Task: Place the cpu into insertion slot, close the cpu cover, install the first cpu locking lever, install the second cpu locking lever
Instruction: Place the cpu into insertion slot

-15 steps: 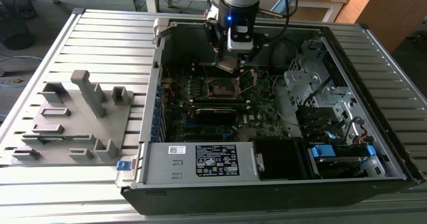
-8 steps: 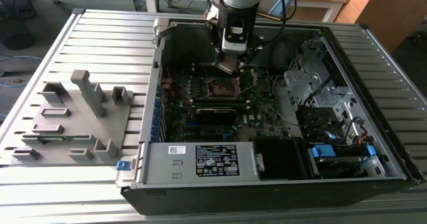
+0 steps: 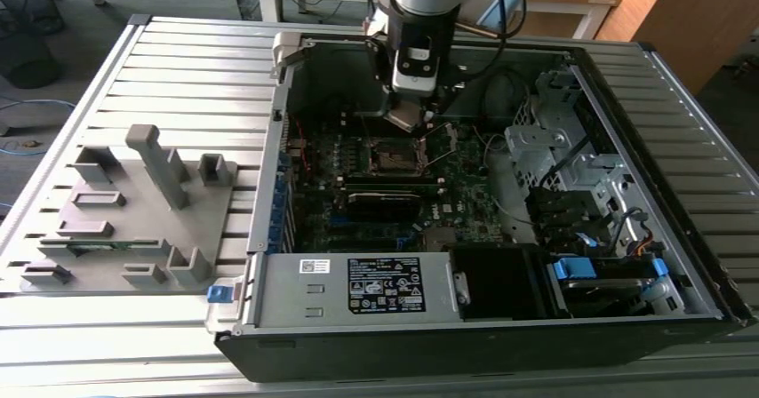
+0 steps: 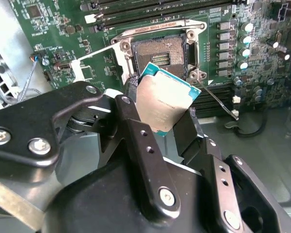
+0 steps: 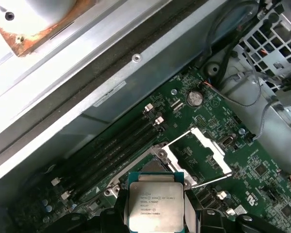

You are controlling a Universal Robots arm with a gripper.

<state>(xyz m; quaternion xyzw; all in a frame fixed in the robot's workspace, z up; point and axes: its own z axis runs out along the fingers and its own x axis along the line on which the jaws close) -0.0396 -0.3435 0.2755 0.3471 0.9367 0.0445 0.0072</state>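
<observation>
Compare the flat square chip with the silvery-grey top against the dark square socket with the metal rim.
The cpu has a pale silvery-grey top; the insertion slot is dark inside a metal rim. The cpu hangs clamped in the gripper, off the green motherboard; the insertion slot lies flat on it, empty and uncovered. Both are square.

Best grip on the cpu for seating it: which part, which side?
Two opposite side edges, from above the board. The cpu is a thin flat square, so edges leave both faces free; the gripper holds it so now, fingers flanking it. The insertion slot faces up, cpu cover swung open.
</observation>
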